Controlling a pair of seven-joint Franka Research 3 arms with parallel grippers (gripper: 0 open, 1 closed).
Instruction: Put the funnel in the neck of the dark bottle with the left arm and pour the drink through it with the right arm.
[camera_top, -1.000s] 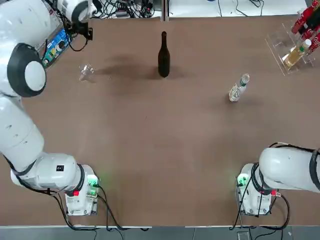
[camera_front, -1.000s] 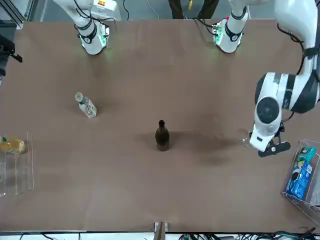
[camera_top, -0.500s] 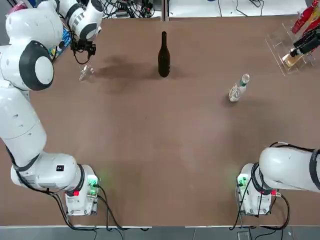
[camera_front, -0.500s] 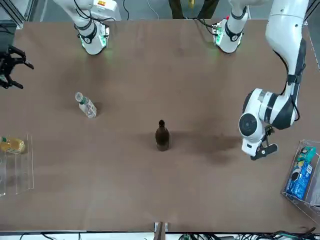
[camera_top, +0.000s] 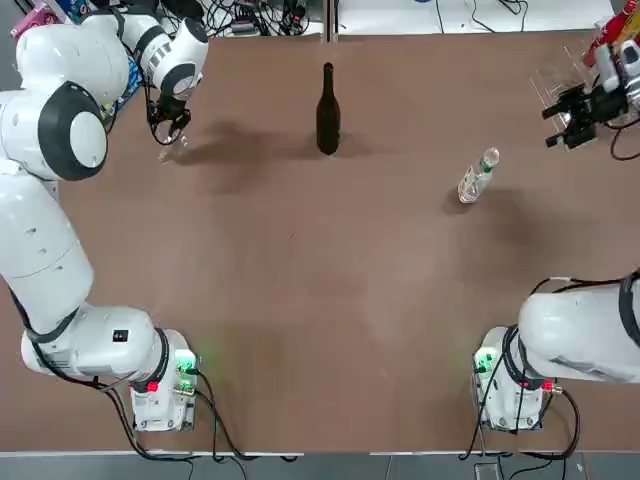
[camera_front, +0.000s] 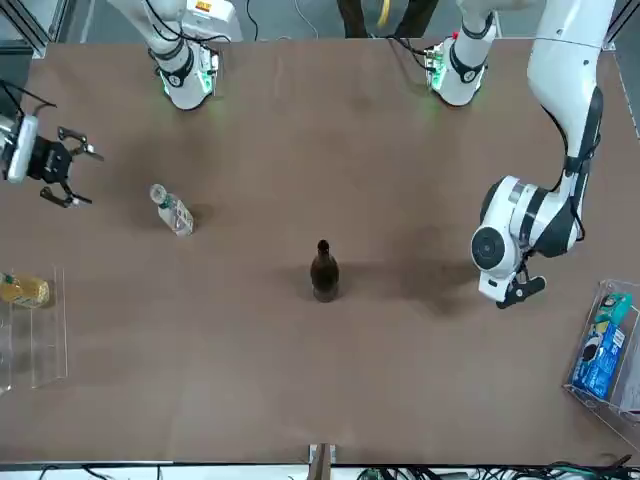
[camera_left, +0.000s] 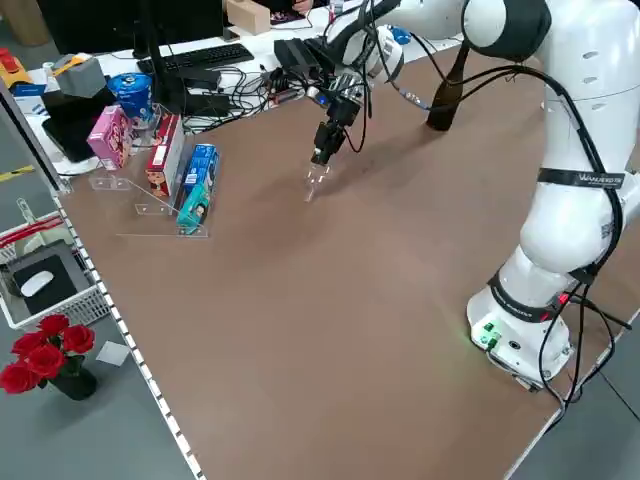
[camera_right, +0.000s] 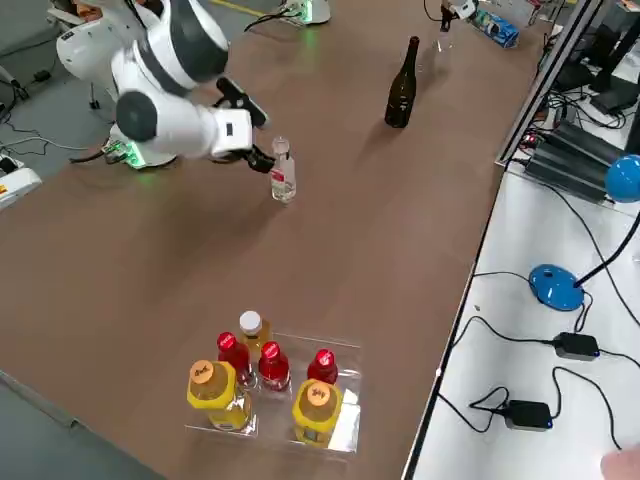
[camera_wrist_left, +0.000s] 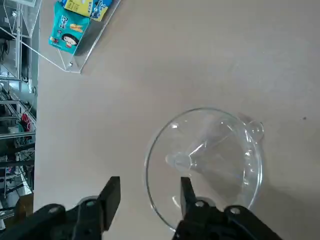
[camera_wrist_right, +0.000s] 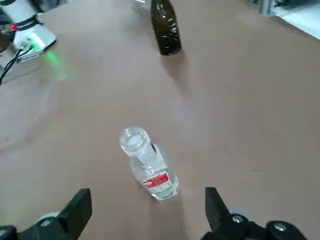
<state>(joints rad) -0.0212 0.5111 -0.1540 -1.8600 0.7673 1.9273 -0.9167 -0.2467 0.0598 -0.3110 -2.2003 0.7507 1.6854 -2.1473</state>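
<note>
The clear funnel stands upside down on the brown table, at the far left in the top view. My left gripper is down over it, open, with the fingers standing on either side of the funnel's rim. The dark bottle stands upright at the far middle, some way to the right of the funnel. The drink, a small clear bottle, stands right of centre. My right gripper hovers open a short way beyond the drink, which shows ahead of its fingers.
A clear rack of red and yellow bottles stands at the far right corner, close behind the right gripper. A clear stand of snack boxes sits at the far left edge near the funnel. Cables and a keyboard lie past the far edge.
My left gripper has swung in and come down over the funnel, and its fingers have narrowed. My right gripper has come in from the table's edge by the bottle rack toward the drink.
</note>
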